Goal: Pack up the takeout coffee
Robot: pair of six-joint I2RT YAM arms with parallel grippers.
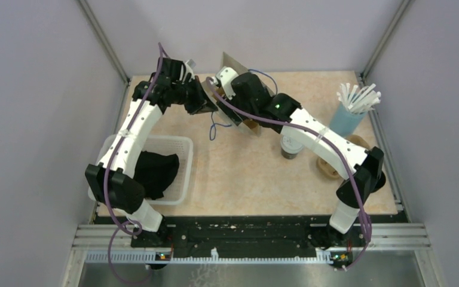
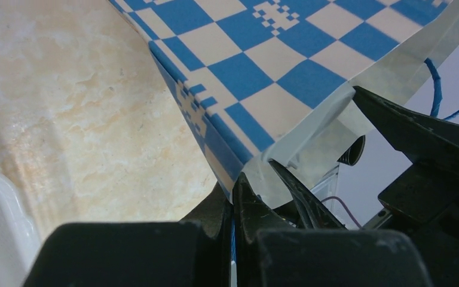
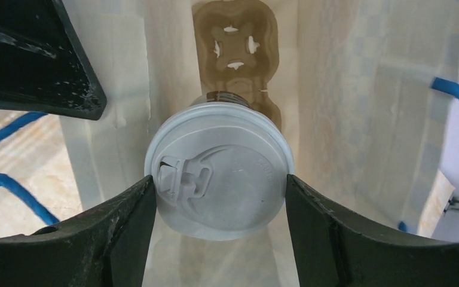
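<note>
We pinch the bag (image 2: 263,66) with the left gripper (image 2: 234,190); the right gripper (image 3: 218,200) clasps 1 cup (image 3: 227,164) between its fingers.

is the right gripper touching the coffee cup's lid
Touching. The right wrist view shows the right gripper closed against both sides of the lid.

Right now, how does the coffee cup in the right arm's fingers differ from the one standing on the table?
The held cup is clamped at its lid between the fingers of the right gripper; the table cup stands free. The held cup hangs inside the paper bag above a brown carrier; the table cup is outside it, on the table. Both carry pale lids.
</note>
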